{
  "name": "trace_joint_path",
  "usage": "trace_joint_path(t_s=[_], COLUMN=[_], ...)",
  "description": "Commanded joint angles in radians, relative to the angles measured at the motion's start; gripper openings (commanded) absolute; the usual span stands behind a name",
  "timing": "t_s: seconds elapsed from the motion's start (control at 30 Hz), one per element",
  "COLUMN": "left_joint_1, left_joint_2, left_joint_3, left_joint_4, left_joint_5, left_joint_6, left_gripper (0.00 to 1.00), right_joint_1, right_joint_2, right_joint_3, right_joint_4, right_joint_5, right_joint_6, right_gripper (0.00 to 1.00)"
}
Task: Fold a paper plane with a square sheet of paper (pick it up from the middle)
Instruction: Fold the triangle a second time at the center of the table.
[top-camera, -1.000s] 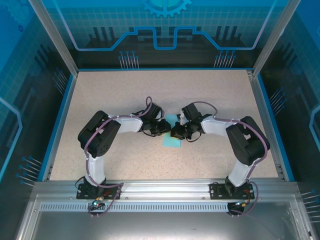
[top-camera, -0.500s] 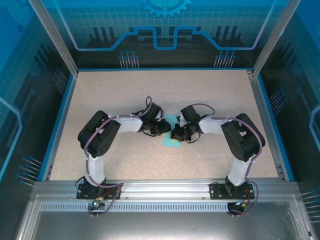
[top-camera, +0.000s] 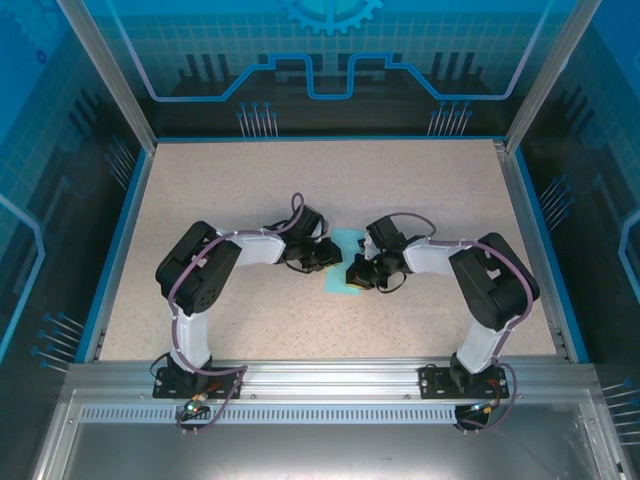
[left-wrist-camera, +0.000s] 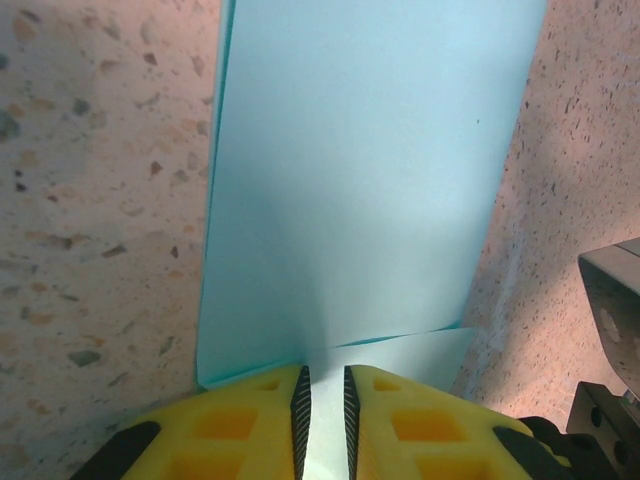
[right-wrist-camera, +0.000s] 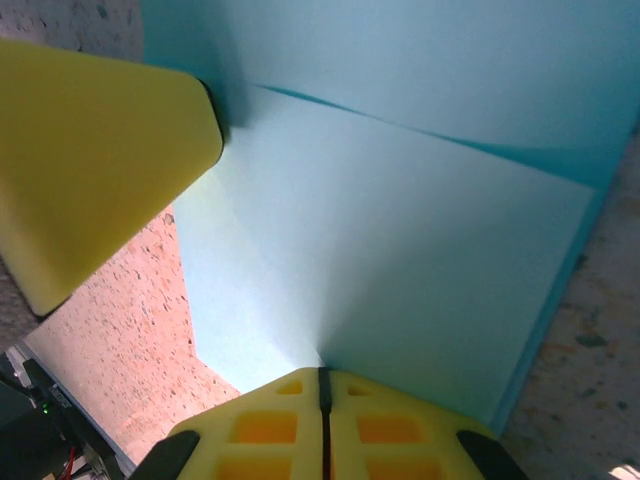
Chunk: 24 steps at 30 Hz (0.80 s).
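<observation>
At the centre of the top view, the folded paper (top-camera: 346, 264) sits on the table (top-camera: 250, 180) between the two grippers: the left gripper (top-camera: 326, 258) at its left edge, the right gripper (top-camera: 357, 274) at its right. In the left wrist view, yellow fingers (left-wrist-camera: 240, 420) at the bottom edge stand nearly together, with paper showing in the gap between them. In the right wrist view, fingers (right-wrist-camera: 265, 420) at bottom centre are pressed together on the paper, and a fold line crosses the upper half.
</observation>
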<state>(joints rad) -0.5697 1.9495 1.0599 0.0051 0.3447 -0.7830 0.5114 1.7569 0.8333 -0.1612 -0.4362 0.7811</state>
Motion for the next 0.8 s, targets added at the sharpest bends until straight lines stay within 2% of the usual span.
trace_joint_path(t_s=[0.0, 0.2, 0.43, 0.67, 0.77], left_joint_1=[0.0, -0.001, -0.001, 0.0, -0.001], left_joint_2=[0.037, 0.034, 0.034, 0.034, 0.035], left_joint_3=[-0.012, -0.012, -0.008, -0.006, -0.008], left_joint_4=[-0.05, -0.053, -0.053, -0.059, -0.056], left_joint_5=[-0.033, -0.033, -0.034, -0.033, -0.033], left_joint_6=[0.01, 0.01, 0.01, 0.014, 0.014], left_gripper=[0.21, 0.21, 0.21, 0.2, 0.2], right_joint_1=[-0.003, -0.007, -0.02, -0.046, -0.056], right_joint_2=[0.011, -0.082, -0.024, -0.114, -0.098], right_joint_3=[-0.04, -0.061, -0.122, -0.196, -0.204], right_joint_4=[-0.06, -0.051, -0.023, 0.052, 0.029], right_joint_5=[0.022, -0.011, -0.003, -0.06, -0.03], right_joint_6=[-0.017, -0.018, -0.019, 0.005, -0.007], right_gripper=[0.07, 0.08, 0.07, 0.08, 0.09])
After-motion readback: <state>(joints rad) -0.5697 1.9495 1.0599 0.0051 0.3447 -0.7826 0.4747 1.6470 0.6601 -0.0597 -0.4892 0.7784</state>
